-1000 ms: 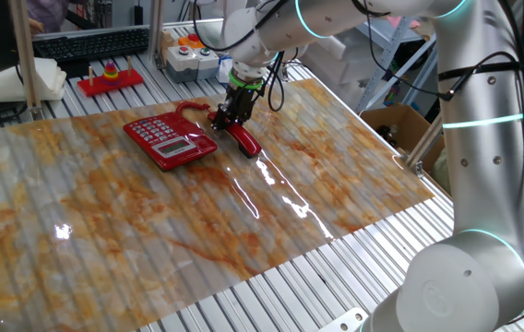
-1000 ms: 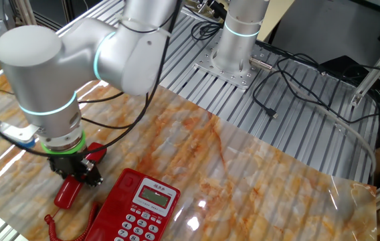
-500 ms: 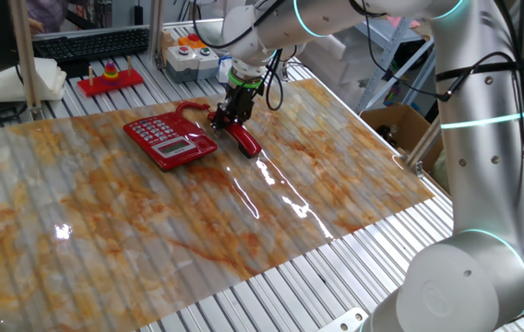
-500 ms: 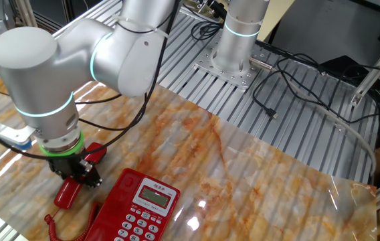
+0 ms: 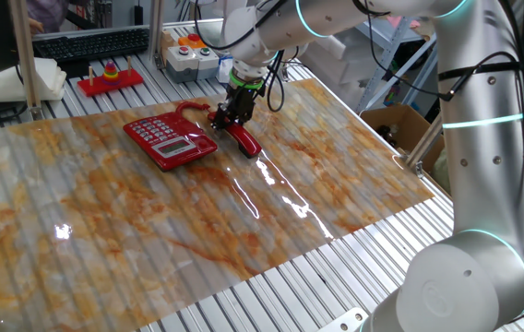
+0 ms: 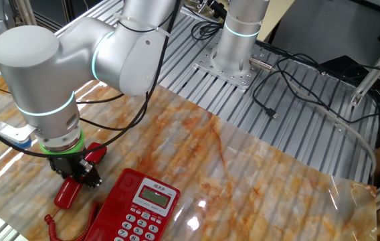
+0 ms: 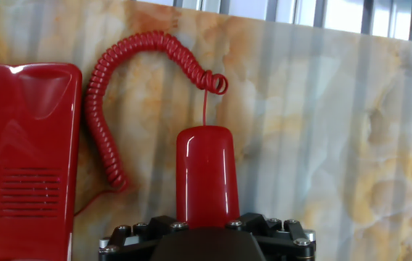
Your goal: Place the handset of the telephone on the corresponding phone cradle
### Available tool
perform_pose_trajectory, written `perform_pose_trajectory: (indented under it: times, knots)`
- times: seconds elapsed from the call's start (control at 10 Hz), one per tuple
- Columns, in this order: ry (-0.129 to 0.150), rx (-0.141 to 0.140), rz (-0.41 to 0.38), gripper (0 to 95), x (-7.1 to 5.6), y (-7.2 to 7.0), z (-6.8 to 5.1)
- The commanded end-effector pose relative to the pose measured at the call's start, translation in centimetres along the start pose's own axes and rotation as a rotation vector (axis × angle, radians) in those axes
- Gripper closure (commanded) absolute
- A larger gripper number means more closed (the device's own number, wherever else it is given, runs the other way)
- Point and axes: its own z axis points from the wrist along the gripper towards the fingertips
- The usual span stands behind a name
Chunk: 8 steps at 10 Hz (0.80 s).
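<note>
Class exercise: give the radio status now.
Gripper down over handset, jaws wide, grip unconfirmed. Handset on mat beside telephone. Cradle unobstructed.

Glossy red plastic handset [image 7: 206, 174] and telephone [image 5: 170, 140]; coiled plastic cord [image 7: 112, 87]; shiny marble-patterned sheet [image 5: 197, 212] over the ribbed metal bench [image 5: 271, 295].

Telephone [image 5: 169, 139], handset [image 5: 241, 137] on table [image 5: 354, 207]

This was a robotics lab: a slatted aluminium table [image 5: 271, 286] carried a marble-print mat [image 5: 151, 203], the arm's base [image 6: 233, 60] was bolted down, loose cables [image 6: 297, 73] trailed nearby, a keyboard [image 5: 91, 41] sat far left.
</note>
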Motion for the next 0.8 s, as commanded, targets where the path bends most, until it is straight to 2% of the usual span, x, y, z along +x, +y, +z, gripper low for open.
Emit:
perform_pose_trajectory:
  times: [0.1, 0.5, 0.8]
  knots:
    - [0.0, 0.001, -0.004, 19.0, 0.1, 0.0, -0.04]
    - [-0.011, 0.001, -0.018, 19.0, 0.1, 0.0, -0.04]
    - [-0.005, 0.001, -0.016, 19.0, 0.14, 0.03, -0.07]
